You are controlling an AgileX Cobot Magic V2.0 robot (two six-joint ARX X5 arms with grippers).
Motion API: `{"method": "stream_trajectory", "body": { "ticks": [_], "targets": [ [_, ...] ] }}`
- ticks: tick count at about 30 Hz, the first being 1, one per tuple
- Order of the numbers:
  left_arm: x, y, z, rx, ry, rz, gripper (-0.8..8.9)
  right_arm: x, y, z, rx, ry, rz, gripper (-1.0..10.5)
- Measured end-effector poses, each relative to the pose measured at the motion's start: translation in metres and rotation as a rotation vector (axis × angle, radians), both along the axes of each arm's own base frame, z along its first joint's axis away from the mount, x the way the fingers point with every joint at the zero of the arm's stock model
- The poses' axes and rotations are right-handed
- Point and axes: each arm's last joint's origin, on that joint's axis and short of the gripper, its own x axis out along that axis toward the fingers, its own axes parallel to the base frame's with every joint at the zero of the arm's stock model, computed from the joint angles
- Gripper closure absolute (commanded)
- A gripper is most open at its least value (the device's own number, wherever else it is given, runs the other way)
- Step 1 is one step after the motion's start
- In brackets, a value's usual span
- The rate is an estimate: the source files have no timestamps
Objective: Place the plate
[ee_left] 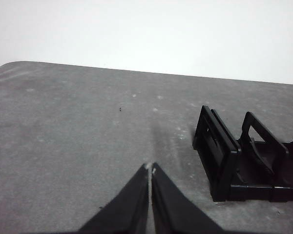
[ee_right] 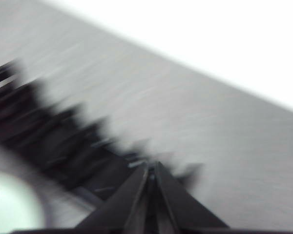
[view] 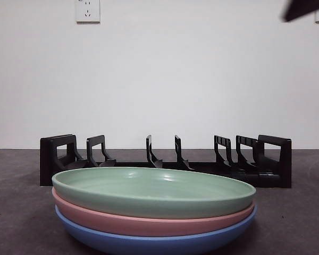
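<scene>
I see bare table (ee_left: 73,146) beside the black rack (view: 165,159). My left gripper (ee_left: 150,168) is pinched closed, gripping nothing; the right gripper (ee_right: 150,168) looks closed too, though that view is blurred. The green plate (view: 154,191) tops the pink plate (view: 149,224) and blue plate (view: 154,243), before the rack.

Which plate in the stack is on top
The green plate is on top. The pink plate sits directly under it, and the blue plate is at the bottom, on the table.
</scene>
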Motion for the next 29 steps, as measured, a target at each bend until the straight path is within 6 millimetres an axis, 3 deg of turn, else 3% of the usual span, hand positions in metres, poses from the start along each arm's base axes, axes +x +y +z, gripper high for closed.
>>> {"method": "stream_trajectory", "body": {
  "ticks": [7, 11, 16, 29],
  "targets": [
    [0.000, 0.000, 0.000, -0.002, 0.000, 0.000, 8.06, -0.042, -0.043, -0.098, 0.057, -0.096, -0.221, 9.3],
    [0.000, 0.000, 0.000, -0.002, 0.000, 0.000, 8.07, -0.056, -0.053, -0.135, 0.065, -0.132, -0.296, 9.3],
    [0.000, 0.000, 0.000, -0.002, 0.000, 0.000, 8.06, -0.065, -0.059, -0.149, 0.084, -0.203, -0.344, 9.3],
    [0.000, 0.000, 0.000, -0.002, -0.001, 0.000, 8.07, -0.065, -0.060, -0.146, 0.090, -0.238, -0.357, 9.3]
  ]
}}
